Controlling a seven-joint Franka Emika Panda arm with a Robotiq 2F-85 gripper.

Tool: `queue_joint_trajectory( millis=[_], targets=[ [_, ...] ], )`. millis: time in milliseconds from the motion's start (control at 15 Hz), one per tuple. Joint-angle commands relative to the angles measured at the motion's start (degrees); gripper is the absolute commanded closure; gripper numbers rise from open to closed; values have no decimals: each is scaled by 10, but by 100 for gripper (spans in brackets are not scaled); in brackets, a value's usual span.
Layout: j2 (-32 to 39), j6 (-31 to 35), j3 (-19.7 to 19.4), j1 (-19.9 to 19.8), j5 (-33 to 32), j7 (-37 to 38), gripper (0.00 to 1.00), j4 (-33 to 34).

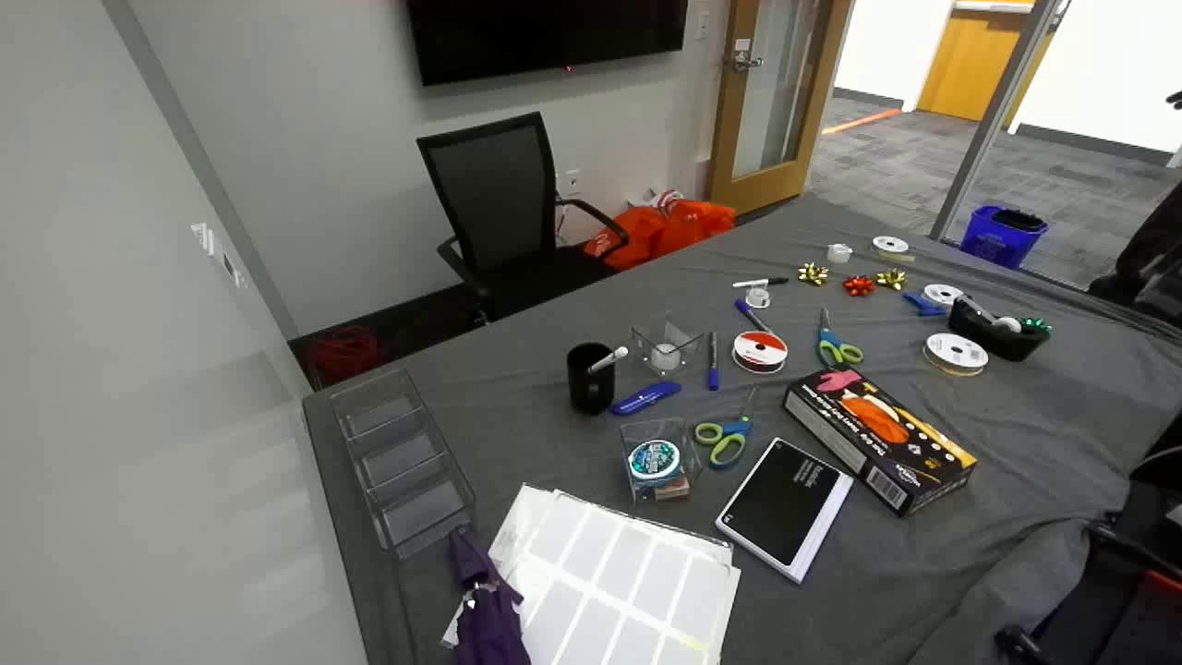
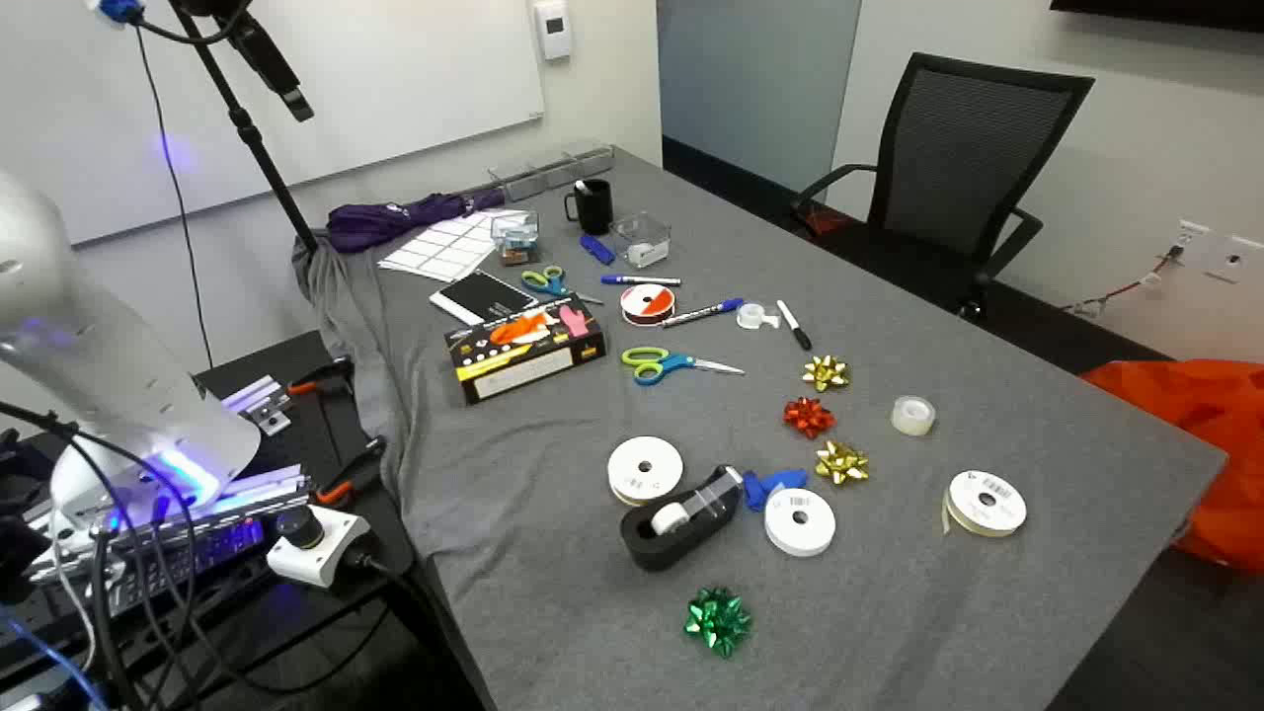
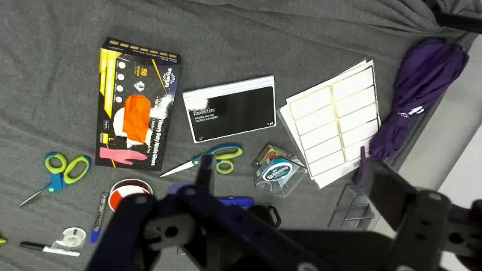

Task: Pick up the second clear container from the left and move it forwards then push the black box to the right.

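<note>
Gaping wide, empty jaws are likely allowing for clear container (image 3: 284,188) between black box (image 3: 139,105) and bench (image 1: 406,610) edge by whiteboard (image 2: 415,79).

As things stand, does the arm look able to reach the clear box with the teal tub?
Probably yes: in the wrist view, the tool is open, the clear box shows between its fingers, and nothing visible blocks it. The scissors nearby need care.

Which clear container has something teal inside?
The square one beside the labels, with a teal tub. The other square one holds something white; the long one shows no teal.
</note>
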Motion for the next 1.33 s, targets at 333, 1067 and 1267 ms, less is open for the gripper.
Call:
queue_joint_trajectory(
  millis=[333,1067,1267],
  targets=[
    [13,112,92,-11,34,127,0,-40],
    [191,175,347,-124,-111,573,0,55],
    [236,107,369,-145,-190,650,0,93]
  ],
)
